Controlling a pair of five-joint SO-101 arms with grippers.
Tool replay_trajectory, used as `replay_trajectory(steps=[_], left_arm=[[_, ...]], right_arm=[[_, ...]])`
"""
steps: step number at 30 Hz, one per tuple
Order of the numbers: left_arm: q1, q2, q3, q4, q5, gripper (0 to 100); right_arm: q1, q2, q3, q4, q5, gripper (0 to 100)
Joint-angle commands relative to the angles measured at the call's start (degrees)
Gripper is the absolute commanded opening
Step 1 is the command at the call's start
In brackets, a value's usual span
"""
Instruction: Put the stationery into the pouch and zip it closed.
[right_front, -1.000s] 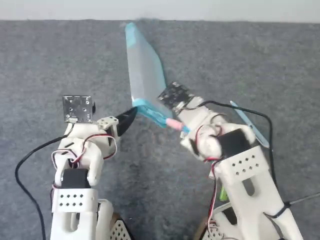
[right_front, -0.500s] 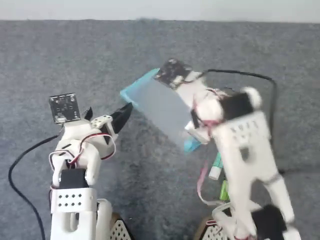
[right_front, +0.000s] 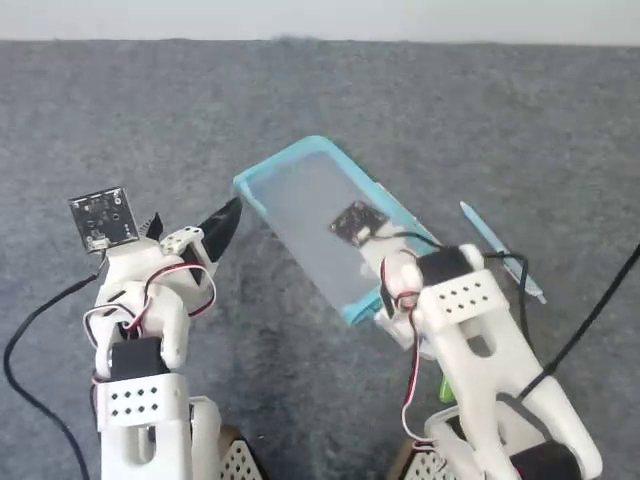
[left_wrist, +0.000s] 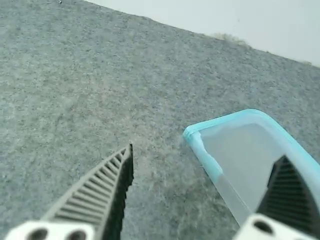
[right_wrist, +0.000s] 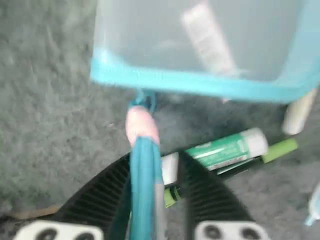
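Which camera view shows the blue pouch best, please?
The high view: the pouch lies nearly whole on the grey mat, one end under the right arm. The left wrist view gives one corner; the right wrist view gives its zipper edge and pull strap close up.

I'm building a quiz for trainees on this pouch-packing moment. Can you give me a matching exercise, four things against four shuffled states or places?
Things:
1. pouch
2. left gripper
3. right gripper
4. green marker

States or places:
A. opening around the teal strap
B. lying on the grey mat, outside the pouch
C. open, holding nothing
D. translucent, with a turquoise edge

Pairs: 1-D, 2-C, 3-A, 4-B.
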Motion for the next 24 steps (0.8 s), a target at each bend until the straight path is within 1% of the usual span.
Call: replay_trajectory(steps=[1, 5, 12, 13, 15, 16, 18, 22, 24], left_arm=[[-0.2, 0.3, -0.8, -1.8, 0.4, 40], [-0.2, 0.3, -1.0, -1.8, 0.4, 40], [0.0, 0.3, -1.0, -1.8, -1.4, 40], [0.1, 0.3, -1.0, -1.8, -1.4, 40], [0.2, 0.3, -1.0, -1.8, -1.5, 40], [0.2, 0.3, -1.0, -1.8, -1.5, 40], [0.2, 0.3, -1.0, -1.8, -1.5, 40], [0.3, 0.3, -1.1, -1.9, -1.5, 40], [0.3, 0.3, -1.2, -1.9, -1.5, 40]], right_arm=[[0.7, -3.0, 0.3, 1.7, -1.0, 30.7], [0.4, -2.7, 0.1, 0.7, -1.4, 28.8], [-4.3, -2.5, 3.0, -1.6, -1.0, 28.8], [-5.8, -2.6, 4.2, -1.4, -0.6, 28.8], [-9.6, -2.5, 6.2, -0.8, 2.4, 28.7], [-10.0, -2.7, 6.2, -0.7, 2.6, 28.7], [-8.9, -3.2, 3.8, 1.0, 1.3, 28.8], [-0.2, -2.5, -4.1, 6.4, 0.4, 28.8], [1.6, -1.8, -6.4, 6.3, 0.2, 28.6]])
